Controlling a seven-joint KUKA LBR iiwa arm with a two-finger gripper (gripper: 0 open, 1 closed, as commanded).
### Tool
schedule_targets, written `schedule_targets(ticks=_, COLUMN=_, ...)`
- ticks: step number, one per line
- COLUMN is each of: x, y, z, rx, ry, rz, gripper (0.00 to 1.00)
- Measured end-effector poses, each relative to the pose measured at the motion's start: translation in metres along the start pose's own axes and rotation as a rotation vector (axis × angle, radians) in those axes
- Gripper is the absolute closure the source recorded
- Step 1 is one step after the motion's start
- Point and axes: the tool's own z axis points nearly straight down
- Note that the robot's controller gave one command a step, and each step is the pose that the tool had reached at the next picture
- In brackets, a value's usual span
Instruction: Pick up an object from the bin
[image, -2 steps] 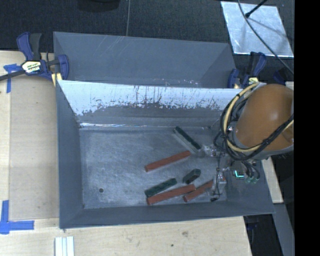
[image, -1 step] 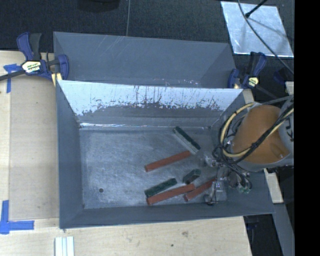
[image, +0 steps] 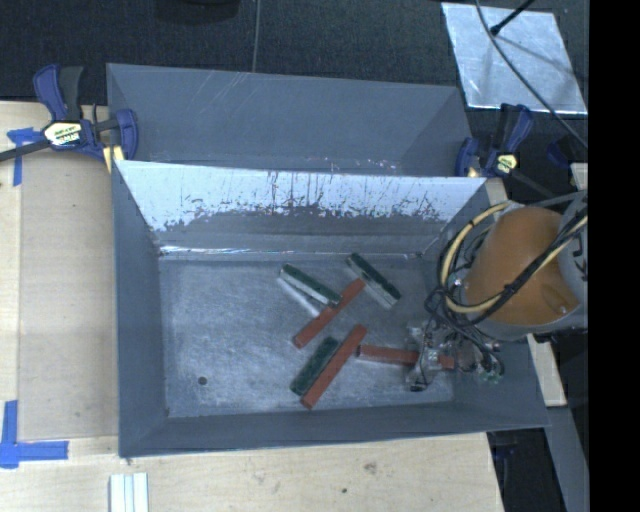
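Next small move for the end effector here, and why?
Probably a slight shift toward the view's left: the end effector sits at one end of the short red-brown flat bar, not over its middle. That bar lies nearest, beside the crossed heap of red-brown and green bars.

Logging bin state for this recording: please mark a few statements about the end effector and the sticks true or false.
1. The end effector is at the right end of the bin. True.
2. A red-brown stick lies just left of it. True.
3. The sticks are heaped in the bin's left half. False: they lie from the middle rightward.
4. The dark green stick lies apart from the others. False: it lies alongside a longer red-brown stick.
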Motion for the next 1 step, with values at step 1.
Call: schedule_targets(ticks=1, x=-0.0151, y=0.0048, z=-0.1957, rx=0.001, ry=-0.010, rz=-0.071, gripper=1.00)
